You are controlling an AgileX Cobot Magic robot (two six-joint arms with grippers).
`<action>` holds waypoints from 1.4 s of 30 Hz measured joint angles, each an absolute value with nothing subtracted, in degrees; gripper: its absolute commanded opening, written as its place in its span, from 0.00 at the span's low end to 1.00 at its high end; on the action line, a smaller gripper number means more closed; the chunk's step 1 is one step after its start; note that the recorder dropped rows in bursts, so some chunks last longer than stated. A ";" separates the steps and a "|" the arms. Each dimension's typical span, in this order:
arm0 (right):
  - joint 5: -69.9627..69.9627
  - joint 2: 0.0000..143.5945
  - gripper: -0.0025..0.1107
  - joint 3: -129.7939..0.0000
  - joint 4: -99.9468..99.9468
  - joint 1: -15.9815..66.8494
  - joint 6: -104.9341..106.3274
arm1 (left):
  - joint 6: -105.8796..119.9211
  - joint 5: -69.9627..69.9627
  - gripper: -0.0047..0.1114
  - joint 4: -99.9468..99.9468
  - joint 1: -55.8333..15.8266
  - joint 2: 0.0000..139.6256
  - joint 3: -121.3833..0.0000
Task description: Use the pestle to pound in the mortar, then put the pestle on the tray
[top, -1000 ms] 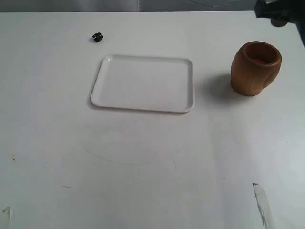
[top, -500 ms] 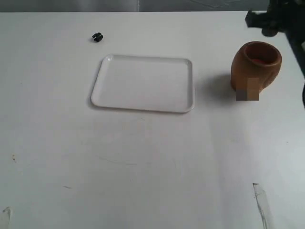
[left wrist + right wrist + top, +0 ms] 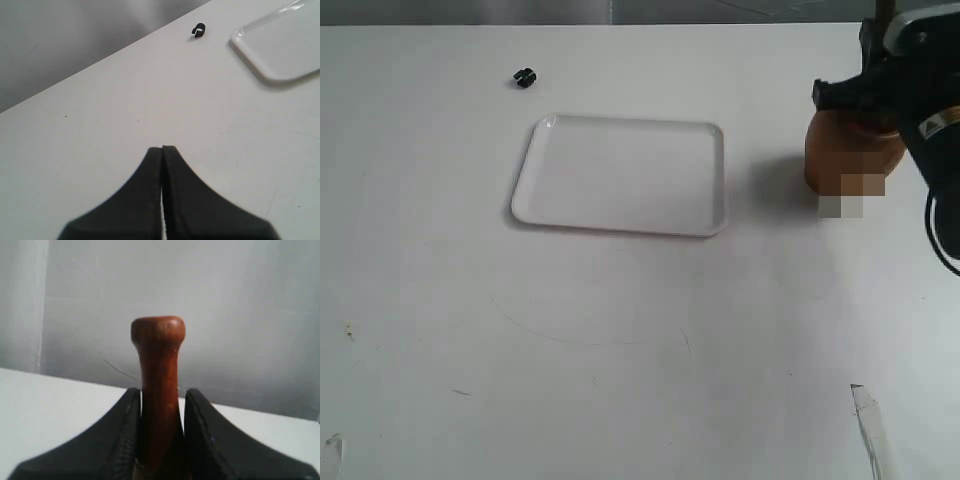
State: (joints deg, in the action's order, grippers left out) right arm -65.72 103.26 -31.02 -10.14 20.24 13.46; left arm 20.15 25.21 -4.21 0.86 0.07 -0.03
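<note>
Black right fingers (image 3: pixel 120 440) clamping upright pestle (image 3: pixel 158 385) over mortar (image 3: pixel 832 160), left fingers (image 3: pixel 142 200) closed

Matte blk arm (image 3: pixel 912 88), white label (image 3: pixel 931 126), ribbed fingers (image 3: pixel 122 440).

Pestle (image 3: pixel 158 365): smooth reddish-brown wood with a soft sheen on the knob. Mortar (image 3: pixel 826 152): brown wood, smooth satin surface. Tray (image 3: pixel 620 175): white plastic, smooth, glossy along the rim. Table (image 3: pixel 620 340): matt white, faintly scuffed and scratched. Left pincer (image 3: pixel 162 150) and right pincer (image 3: pixel 161 392): matt black, finely ribbed
</note>
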 measured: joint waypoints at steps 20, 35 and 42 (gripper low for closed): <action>-67.65 89.03 0.02 -30.93 -5.86 20.24 11.90 | 20.15 25.21 0.04 -4.21 0.86 0.07 -0.03; -63.78 106.72 0.02 -31.03 -9.59 20.24 13.62 | 20.15 25.21 0.04 -4.21 0.86 0.07 -0.03; -72.35 111.26 0.02 -31.27 -9.06 20.24 8.99 | 20.15 25.21 0.04 -4.21 0.86 0.07 -0.03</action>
State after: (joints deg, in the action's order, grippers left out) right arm -72.35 111.26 -31.27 -9.06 20.24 8.99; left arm 20.15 25.21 -4.21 0.86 0.07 -0.03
